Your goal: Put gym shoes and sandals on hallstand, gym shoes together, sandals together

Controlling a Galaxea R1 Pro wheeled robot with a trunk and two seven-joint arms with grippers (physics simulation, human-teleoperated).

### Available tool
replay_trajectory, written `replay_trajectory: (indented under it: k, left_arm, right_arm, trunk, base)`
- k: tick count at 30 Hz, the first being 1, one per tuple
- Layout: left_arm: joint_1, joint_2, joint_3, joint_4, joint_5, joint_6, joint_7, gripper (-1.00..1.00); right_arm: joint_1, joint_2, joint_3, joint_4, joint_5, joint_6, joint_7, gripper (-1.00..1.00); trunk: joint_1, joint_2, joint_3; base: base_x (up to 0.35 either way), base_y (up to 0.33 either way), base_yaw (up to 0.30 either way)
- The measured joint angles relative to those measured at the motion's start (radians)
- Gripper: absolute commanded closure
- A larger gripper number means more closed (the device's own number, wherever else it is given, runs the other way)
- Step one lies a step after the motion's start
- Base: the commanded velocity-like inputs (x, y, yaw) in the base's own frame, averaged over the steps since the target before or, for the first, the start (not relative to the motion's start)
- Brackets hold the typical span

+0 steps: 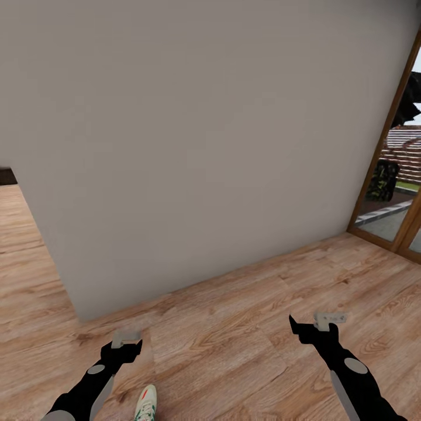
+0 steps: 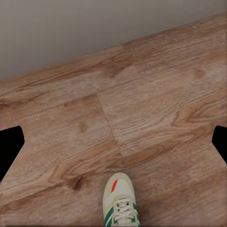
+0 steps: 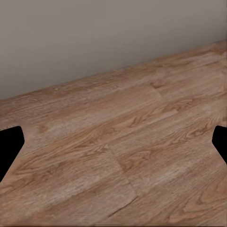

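Head view: blank grey wall (image 1: 204,134) ahead, corridor floor (image 1: 245,327) of wood planks, glass door (image 1: 392,193) at the right edge. Both arms are held low. Left pincer (image 1: 126,342) and right pincer (image 1: 318,324) both hover over the planks, holding nothing; finger spacing is hard to read from this angle. One gym shoe (image 1: 146,403) lies on the floor at the bottom edge, toe pointing toward the wall, just right of the left forearm and nearer the robot than the left pincer. It is cut off by the frame.

Left wrist view: the two dark fingertips sit at opposite edges, so the left pincer (image 2: 113,144) is spread wide, empty. The gym shoe (image 2: 120,201) shows toe and laces only, on the floor below the pincer, not between the fingers, apart from them.

Right wrist view: right pincer (image 3: 113,144) likewise spread and empty, over bare planks with the wall beyond.

Handling, as a judgement: the shoe looks light, soft upper with a stiffer sole, not fragile. Best hold is likely across the midfoot sides or the collar, since the laces may slip. The left pincer would need to draw back toward the robot and lower.
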Motion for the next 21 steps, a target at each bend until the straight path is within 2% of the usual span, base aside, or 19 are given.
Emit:
replay_trajectory:
  k: [13, 21]
  left_arm:
    - [0.000, 0.000, 0.000, 0.002, 0.000, -0.002, 0.000, -1.00]
    - [0.000, -0.001, 0.000, 0.002, 0.000, -0.003, 0.000, -1.00]
  right_arm:
    - [0.000, 0.000, 0.000, 0.001, 0.000, 0.010, 0.000, -1.00]
    - [0.000, 0.000, 0.001, 0.001, 0.000, 0.010, -0.001, -1.00]
  trunk:
    - [0.050, -0.091, -0.060]
    - [0.081, -0.147, -0.090]
  base:
    - [0.000, 0.000, 0.065]
    - [0.000, 0.000, 0.019]
